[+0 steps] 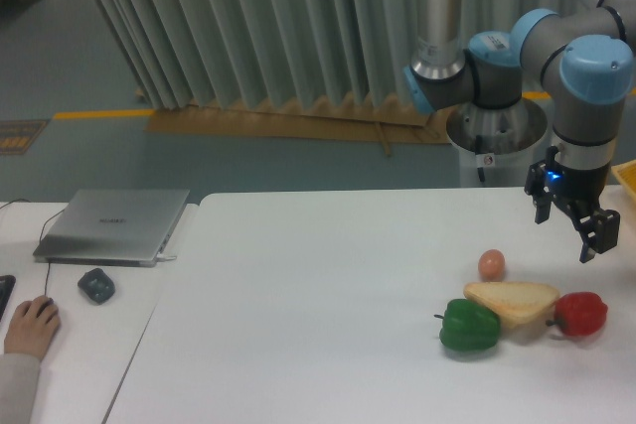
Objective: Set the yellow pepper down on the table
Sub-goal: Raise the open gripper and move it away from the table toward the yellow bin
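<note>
Your pincer (568,217) hangs open and empty at the right of the frame, above the table (318,305). You can't see the yellow pepper; only a yellow sliver (627,178) shows at the right edge, beside the pincer.

Near right edge of table (298,285): egg (492,264) behind bread (513,301); bread between two peppers (470,326) (581,314), touching both. Gripper (567,219) above, beside right edge. On adjoining desk (89,364), left: laptop (112,226), hand (32,327) at front.

Green pepper (469,326), bread (513,301), red pepper (581,314) clustered front-right.
</note>
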Controlling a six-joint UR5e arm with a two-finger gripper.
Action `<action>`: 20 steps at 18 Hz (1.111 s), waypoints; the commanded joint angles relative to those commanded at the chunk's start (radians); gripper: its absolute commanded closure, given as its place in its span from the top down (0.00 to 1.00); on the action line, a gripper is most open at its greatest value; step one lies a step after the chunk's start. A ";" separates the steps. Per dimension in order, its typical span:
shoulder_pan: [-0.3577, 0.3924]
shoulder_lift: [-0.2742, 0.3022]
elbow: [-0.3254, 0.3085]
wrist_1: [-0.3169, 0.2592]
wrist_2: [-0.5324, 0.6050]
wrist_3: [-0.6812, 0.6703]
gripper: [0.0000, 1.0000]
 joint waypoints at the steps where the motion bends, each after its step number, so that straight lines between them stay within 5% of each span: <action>1: -0.002 0.002 0.000 0.002 0.003 0.002 1.00; 9: 0.043 0.014 0.000 0.005 0.083 0.008 1.00; 13: 0.141 0.018 -0.005 -0.005 0.078 0.285 1.00; 20: 0.179 0.017 -0.011 -0.003 0.083 0.429 1.00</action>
